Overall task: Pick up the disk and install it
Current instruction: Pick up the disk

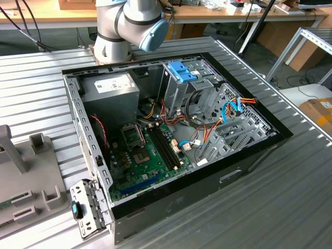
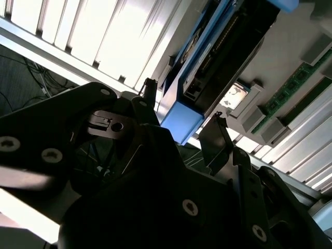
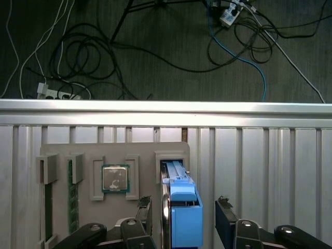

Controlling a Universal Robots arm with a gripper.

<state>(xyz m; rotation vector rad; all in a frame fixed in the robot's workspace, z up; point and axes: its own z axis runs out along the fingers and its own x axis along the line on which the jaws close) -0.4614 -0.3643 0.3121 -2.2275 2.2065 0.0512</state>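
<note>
The end effector [image 3: 184, 201] straddles the disk [image 3: 182, 220], its fingers apart on either side. The disk stands on edge in the grey holder [image 3: 140, 155]; a centred, square grip should prevent jamming.

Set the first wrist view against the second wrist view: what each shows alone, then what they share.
First wrist view: cables on the floor beyond the table's edge. Second wrist view: the disk's dark side face and the gripper's screw-studded body. Both wrist views: the disk standing in the grey holder between the open gripper's fingers, with a processor and memory stick alongside.
</note>
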